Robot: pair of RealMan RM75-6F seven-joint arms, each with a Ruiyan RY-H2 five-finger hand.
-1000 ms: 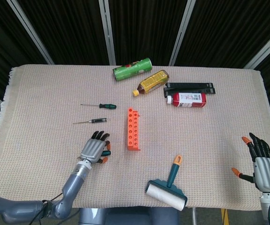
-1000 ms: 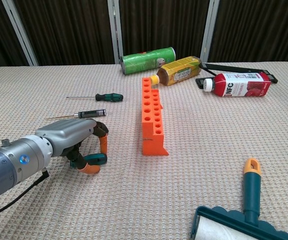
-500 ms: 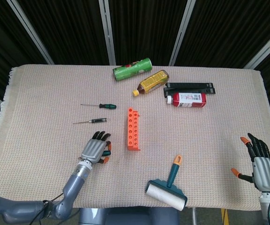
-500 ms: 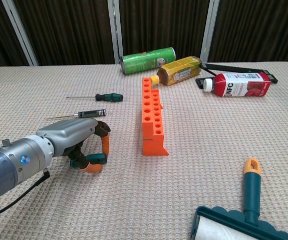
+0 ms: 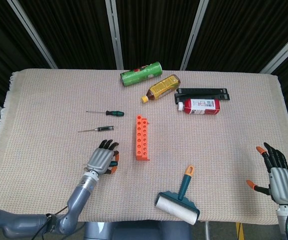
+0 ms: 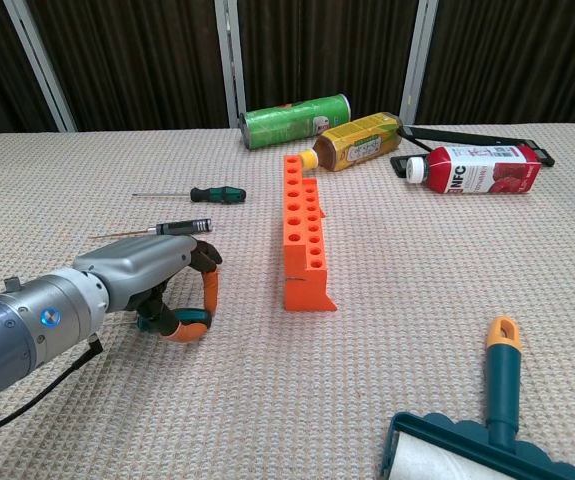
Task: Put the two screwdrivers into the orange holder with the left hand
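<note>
Two screwdrivers lie side by side but apart on the cloth-covered table [image 5: 43,100]: a green-handled screwdriver [image 5: 106,113] and, nearer the robot, a black-handled screwdriver [image 5: 97,129], both left of the single orange holder [image 5: 142,137], whose row of holes stands empty. The left hand [image 5: 101,158] rests just below the black-handled one, fingers curled around a teal-handled tool. The right hand [image 5: 278,175], fingers spread and holding nothing, sits at the table's right edge, its wrist cut off by the frame and unseen from the chest view. Behind lie one green can [image 5: 141,73], one yellow bottle [image 5: 162,87], one red bottle [image 5: 200,106], and one black tool [image 5: 203,93], partly hidden. One lint roller [image 5: 180,200] lies near the front edge.
</note>
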